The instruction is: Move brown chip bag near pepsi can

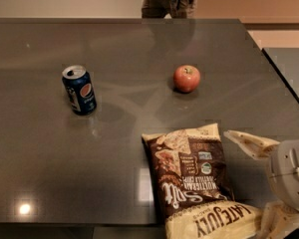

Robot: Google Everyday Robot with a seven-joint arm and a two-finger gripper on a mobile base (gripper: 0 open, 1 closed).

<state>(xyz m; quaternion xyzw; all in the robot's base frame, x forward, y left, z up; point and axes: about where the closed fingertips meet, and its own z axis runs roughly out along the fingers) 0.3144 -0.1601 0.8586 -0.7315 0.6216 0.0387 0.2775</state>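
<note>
The brown chip bag (pixel 192 180) lies flat at the table's near edge, its cream-yellow end toward me and hanging at the edge. The pepsi can (pixel 79 90) stands upright at the left middle of the table, well away from the bag. My gripper (pixel 246 183) is at the bottom right, just right of the bag. It is open and empty: one pale finger (pixel 251 144) points left toward the bag's upper right corner, and the other finger (pixel 276 222) sits by the bag's cream end.
A red apple (pixel 187 78) sits right of centre, beyond the bag. The dark grey table (pixel 139 44) ends at a right edge near the gripper. A person (pixel 169 1) stands at the far edge. A second surface (pixel 291 68) lies to the right.
</note>
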